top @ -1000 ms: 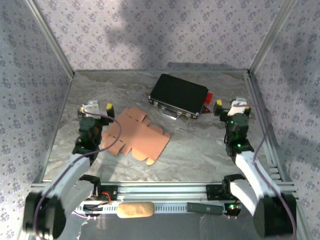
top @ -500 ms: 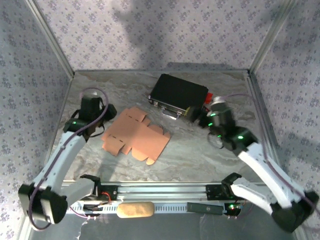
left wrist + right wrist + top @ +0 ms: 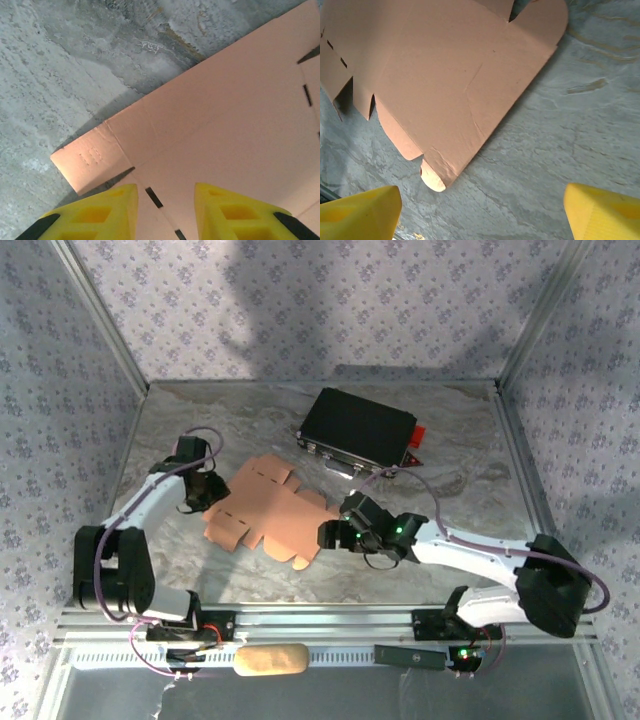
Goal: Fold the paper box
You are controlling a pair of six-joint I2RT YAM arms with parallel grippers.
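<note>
Paper box [image 3: 268, 512]: right tool [image 3: 327, 535] now alongside

Salmon-tan paper box [image 3: 270, 512], plain and unprinted, on a bench [image 3: 450, 500] of grey veined marble. The case [image 3: 358, 427] is black with a red tab [image 3: 415, 435], the walls [image 3: 300, 300] are lilac floral print, and the left gripper [image 3: 162, 210] and right gripper [image 3: 480, 212] have bright yellow fingers.

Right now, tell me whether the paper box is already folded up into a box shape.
No, the paper box lies as a flat die-cut sheet on the table, its flaps spread out.
</note>
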